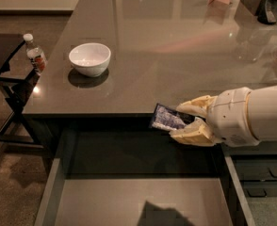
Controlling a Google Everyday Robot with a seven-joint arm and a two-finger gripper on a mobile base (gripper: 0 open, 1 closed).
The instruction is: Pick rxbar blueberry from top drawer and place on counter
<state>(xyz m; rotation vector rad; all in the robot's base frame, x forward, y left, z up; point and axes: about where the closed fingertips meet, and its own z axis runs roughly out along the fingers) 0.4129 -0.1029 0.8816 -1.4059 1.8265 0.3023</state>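
My gripper [188, 121] comes in from the right on a white arm. Its cream fingers [194, 105] are shut on the rxbar blueberry [168, 118], a small dark navy-blue wrapper with white lettering. The bar hangs in the air at the front edge of the counter [176, 46], at about the height of the tabletop. The top drawer [143, 201] stands pulled open below, with a plain grey bottom that shows only the arm's shadow.
A white bowl [89, 59] sits on the counter at the left. A water bottle [35, 54] stands at the counter's left edge beside a black folding stand [2, 74]. Dark objects stand at the counter's far right corner [270, 4]. Narrower dark drawers [263, 173] are at the right.
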